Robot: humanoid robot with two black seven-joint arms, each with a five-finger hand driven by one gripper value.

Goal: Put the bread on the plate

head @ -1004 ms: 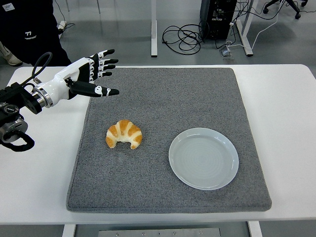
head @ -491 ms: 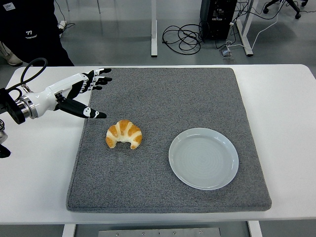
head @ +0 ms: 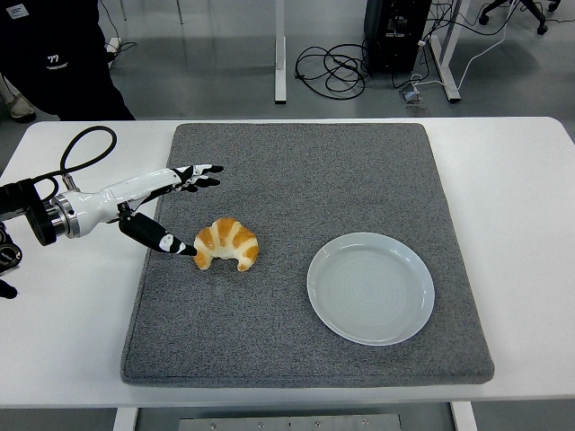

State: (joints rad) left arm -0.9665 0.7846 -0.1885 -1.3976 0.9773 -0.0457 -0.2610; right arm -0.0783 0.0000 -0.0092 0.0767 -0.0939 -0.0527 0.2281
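Bread (head: 226, 243): golden, ridged croissant, curved, pale-striped.

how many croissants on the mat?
1. The croissant lies left of centre on the grey mat, left of the plate, by the left hand. None seems hidden.

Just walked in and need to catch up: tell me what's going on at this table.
The robot's left hand is reaching in from the left toward a croissant lying on a gray mat. Its fingers are spread, thumb tip right at the croissant's left end, nothing grasped yet. An empty light plate sits on the mat to the croissant's right. The right arm is out of view. A person stands at the top left.
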